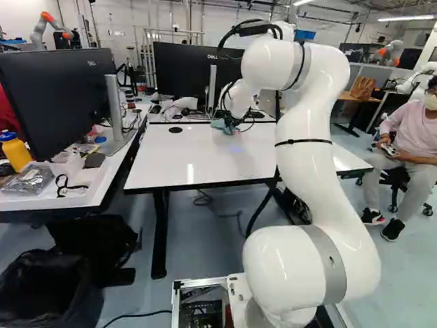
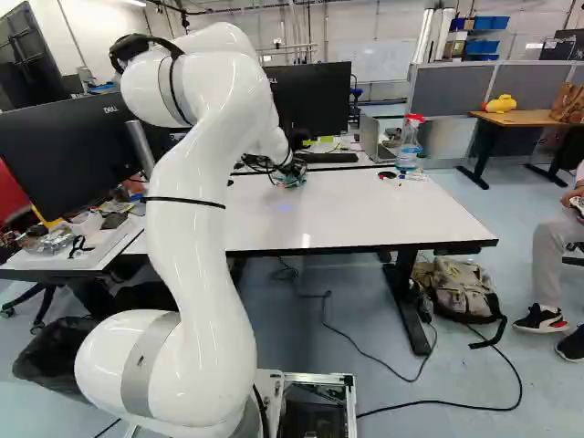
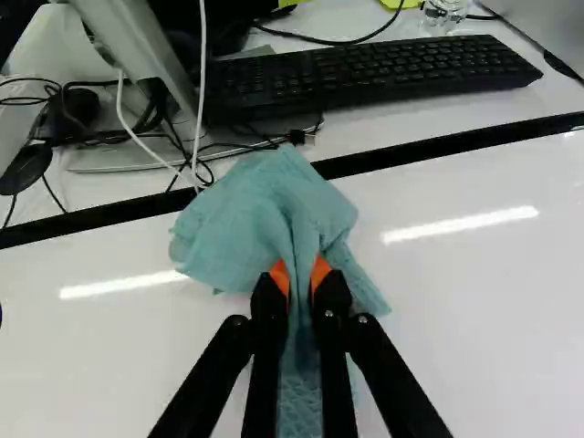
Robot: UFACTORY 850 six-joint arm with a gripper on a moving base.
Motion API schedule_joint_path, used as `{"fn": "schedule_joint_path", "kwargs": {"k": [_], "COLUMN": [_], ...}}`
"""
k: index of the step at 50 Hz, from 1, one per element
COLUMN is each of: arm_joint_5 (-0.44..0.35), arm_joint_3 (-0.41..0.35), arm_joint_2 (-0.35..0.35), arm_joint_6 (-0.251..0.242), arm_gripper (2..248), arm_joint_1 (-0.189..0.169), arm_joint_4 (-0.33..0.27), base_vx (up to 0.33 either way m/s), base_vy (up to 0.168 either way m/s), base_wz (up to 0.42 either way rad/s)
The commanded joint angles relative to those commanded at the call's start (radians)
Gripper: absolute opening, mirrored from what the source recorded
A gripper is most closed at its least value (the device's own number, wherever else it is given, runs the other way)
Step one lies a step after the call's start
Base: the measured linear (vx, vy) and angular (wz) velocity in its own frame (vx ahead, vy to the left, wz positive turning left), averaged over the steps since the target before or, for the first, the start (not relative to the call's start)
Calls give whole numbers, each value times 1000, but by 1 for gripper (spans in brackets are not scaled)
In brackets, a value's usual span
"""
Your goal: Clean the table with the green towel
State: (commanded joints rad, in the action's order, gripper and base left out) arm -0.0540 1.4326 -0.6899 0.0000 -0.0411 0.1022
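Reaching from near, a white arm (image 1: 307, 171) spans the glossy table (image 1: 198, 164). At its far edge, the pincer (image 3: 300, 273) is closed firmly on the bunched green towel (image 3: 260, 205); wiping seems in hand. The next stroke should draw it nearer, pressed flat, away from the cables (image 3: 203, 64) and keyboard (image 3: 374, 75) beyond.

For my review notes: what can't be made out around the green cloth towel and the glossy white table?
- Surface beneath the green cloth towel: covered by it, wrist view.
- Towel's pinched folds: partly behind the black two-finger gripper, wrist view.
- Clear object beyond the black keyboard: cut off by the wrist view's edge.
- Fine dust on the glossy white table: too small, both base views.
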Motion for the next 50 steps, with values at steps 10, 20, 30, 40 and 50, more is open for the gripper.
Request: {"fn": "schedule_joint_path", "kwargs": {"k": [10, 20, 30, 40, 50], "arm_joint_5": [0, 0, 0, 0, 0], "arm_joint_3": [-45, -92, -139, -192, -247], "arm_joint_2": [32, 66, 100, 139, 180], "arm_joint_6": [0, 0, 0, 0, 0], "arm_gripper": [45, 45, 45, 45, 45], "arm_joint_1": [19, 39, 57, 70, 77], "arm_joint_4": [0, 0, 0, 0, 0], "base_vx": [0, 0, 0, 0, 0], "base_vy": [0, 0, 0, 0, 0], "base_wz": [0, 0, 0, 0, 0]}}
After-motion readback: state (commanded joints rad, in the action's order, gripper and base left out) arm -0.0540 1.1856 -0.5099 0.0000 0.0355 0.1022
